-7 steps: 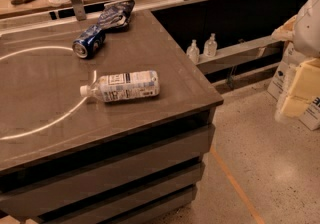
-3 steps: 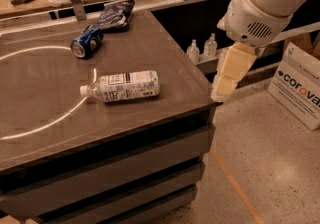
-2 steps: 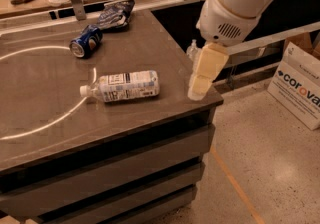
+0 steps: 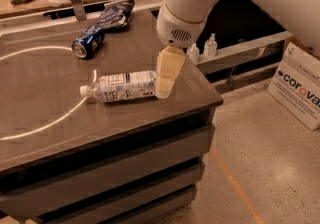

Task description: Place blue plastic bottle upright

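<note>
Now: blue plastic bottle (image 4: 125, 86) flat on its side on table (image 4: 45, 113).
Gripper (image 4: 167, 74): at bottle's base end, cap (image 4: 85, 90) pointing away; grip state can't tell.
Axis: lengthwise toward gripper.

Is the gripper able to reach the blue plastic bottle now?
Probably yes. The gripper is at the base end of the lying blue plastic bottle, and nothing stands between them.

The arm (image 4: 192, 3) was a fat white cylinder with a thin tan band and a small grille of dark holes. Below it, over the table's (image 4: 45, 138) right side, was the gripper (image 4: 164, 88), blocky and pale cream.
</note>
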Robot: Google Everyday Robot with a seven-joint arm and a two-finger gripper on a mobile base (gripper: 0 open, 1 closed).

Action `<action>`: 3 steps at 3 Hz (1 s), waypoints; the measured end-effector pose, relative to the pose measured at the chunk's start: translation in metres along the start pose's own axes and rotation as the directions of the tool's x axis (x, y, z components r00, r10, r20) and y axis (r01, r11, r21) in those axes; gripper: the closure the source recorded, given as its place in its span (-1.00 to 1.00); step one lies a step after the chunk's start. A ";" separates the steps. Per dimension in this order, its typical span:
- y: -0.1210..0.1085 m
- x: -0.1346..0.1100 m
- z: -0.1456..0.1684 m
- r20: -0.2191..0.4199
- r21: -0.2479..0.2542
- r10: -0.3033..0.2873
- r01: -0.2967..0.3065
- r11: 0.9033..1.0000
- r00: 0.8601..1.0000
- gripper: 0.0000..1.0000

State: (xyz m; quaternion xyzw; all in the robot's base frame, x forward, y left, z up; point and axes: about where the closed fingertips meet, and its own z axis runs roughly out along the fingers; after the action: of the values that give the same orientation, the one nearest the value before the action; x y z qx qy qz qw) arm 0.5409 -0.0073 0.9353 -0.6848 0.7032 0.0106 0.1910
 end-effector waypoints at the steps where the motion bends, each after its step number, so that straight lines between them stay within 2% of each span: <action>1: -0.011 -0.030 0.030 -0.019 -0.043 -0.082 0.081 0.996 0.996 -1.00; 2: -0.014 -0.046 0.052 -0.041 -0.080 -0.137 0.133 0.988 0.990 -1.00; 3: -0.006 -0.060 0.078 -0.053 -0.131 -0.162 0.154 0.979 0.985 -1.00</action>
State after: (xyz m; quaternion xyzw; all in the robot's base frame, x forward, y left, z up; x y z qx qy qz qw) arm 0.5662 0.0711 0.8815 -0.7493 0.6501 0.0181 0.1250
